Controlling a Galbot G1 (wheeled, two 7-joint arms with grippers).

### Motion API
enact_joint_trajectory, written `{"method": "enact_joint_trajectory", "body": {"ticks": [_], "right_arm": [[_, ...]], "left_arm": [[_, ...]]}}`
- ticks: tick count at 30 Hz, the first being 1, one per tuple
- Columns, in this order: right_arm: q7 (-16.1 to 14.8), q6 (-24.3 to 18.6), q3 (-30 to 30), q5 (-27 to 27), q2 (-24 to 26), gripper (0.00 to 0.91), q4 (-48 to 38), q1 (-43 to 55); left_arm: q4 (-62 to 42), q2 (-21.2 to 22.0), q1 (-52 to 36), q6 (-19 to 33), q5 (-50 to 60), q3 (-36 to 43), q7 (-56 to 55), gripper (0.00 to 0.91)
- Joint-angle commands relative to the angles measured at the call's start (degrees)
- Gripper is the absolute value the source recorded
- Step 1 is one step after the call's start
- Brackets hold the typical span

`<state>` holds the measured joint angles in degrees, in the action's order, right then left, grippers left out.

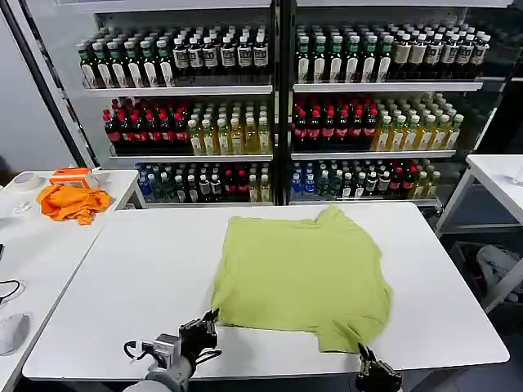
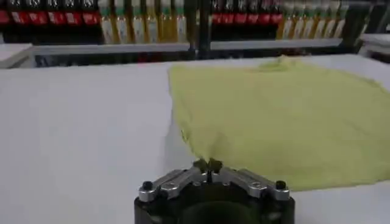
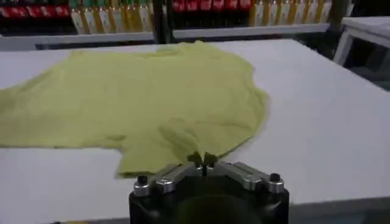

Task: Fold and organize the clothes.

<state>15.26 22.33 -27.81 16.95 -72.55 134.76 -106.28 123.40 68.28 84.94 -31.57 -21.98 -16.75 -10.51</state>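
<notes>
Lime yellow-green cotton is what you have in both grippers: the T-shirt (image 1: pixel 304 273) lies spread on the white table (image 1: pixel 122 278), plain side up, with one sleeve pointing toward the drinks shelves (image 1: pixel 278 106) behind. Your left gripper (image 1: pixel 209 322) sits at the table's near edge with its fingers pinched together on the shirt's near left corner; in the left wrist view you can see a small peak of fabric (image 2: pixel 207 163) caught between the closed tips. Your right gripper (image 1: pixel 362 353) is at the near right corner, by the other sleeve, and its fingers are likewise closed tight on a pinch of cloth (image 3: pixel 202 159), which rises in a little fold there. On the side table to your left, well apart from the shirt, lies a crumpled orange cloth (image 1: pixel 73 202).
</notes>
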Motion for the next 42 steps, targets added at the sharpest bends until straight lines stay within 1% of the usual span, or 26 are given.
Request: {"method": "enact_joint_trajectory", "body": {"ticks": [1,6,8,13,16,25,30,37,38,39,40,41,42], "right_arm": [[-0.2,-0.1,-2.8,0.2,1.0,0.0,6.3,-0.8],[-0.3,0.3,-6.8,3.2,2.7,0.0,6.1,3.3],[-0.5,0.0,-8.1,5.0,4.0,0.0,4.5,5.4],[-0.8,-0.7,-8.5,6.1,7.1,0.0,-1.6,11.5],[-1.0,-0.6,-7.4,6.2,9.1,0.0,-5.7,15.8],[-1.5,-0.7,-3.2,5.5,11.5,0.0,-14.5,24.8],[-1.7,-0.8,-0.5,4.4,11.3,0.0,-18.6,27.7],[-2.0,-0.7,1.9,2.8,10.3,0.0,-21.5,29.4],[-1.9,-0.7,2.2,2.6,10.2,0.0,-21.9,29.6],[-1.9,-0.7,2.5,2.2,10.1,0.0,-22.3,29.7],[-2.0,-0.7,2.6,2.2,10.1,0.252,-22.4,29.8],[-2.0,-0.6,2.7,1.9,9.9,0.907,-22.6,29.8],[-2.2,0.3,2.8,1.6,9.8,0.907,-22.5,29.7]], "left_arm": [[11.5,-0.7,6.3,0.8,-1.1,-2.8,-0.1,0.02],[12.1,-1.7,5.5,0.3,-1.4,-3.8,0.7,0.02],[10.8,-2.7,4.1,0.4,-1.5,-3.9,1.2,0.02],[4.6,-5.0,-2.2,1.3,-2.4,-2.1,1.8,0.02],[-0.6,-5.6,-6.2,1.6,-2.6,-0.3,1.9,0.02],[-10.5,-4.7,-13.9,2.4,-2.2,3.9,1.6,0.02],[-12.6,-3.0,-15.9,2.6,-1.0,5.6,0.7,0.02],[-15.9,-0.8,-17.7,3.6,0.7,6.7,0.1,0.02],[-16.2,-0.7,-17.9,3.8,1.1,6.9,0.0,0.05],[-16.5,-0.5,-18.2,4.1,1.4,7.2,0.0,0.181],[-16.8,-0.3,-18.4,4.3,1.6,7.3,0.0,0.333],[-17.0,0.0,-18.5,4.4,1.8,7.4,0.0,0.846],[-17.0,0.2,-18.5,4.4,1.9,7.5,0.0,0.907]]}}
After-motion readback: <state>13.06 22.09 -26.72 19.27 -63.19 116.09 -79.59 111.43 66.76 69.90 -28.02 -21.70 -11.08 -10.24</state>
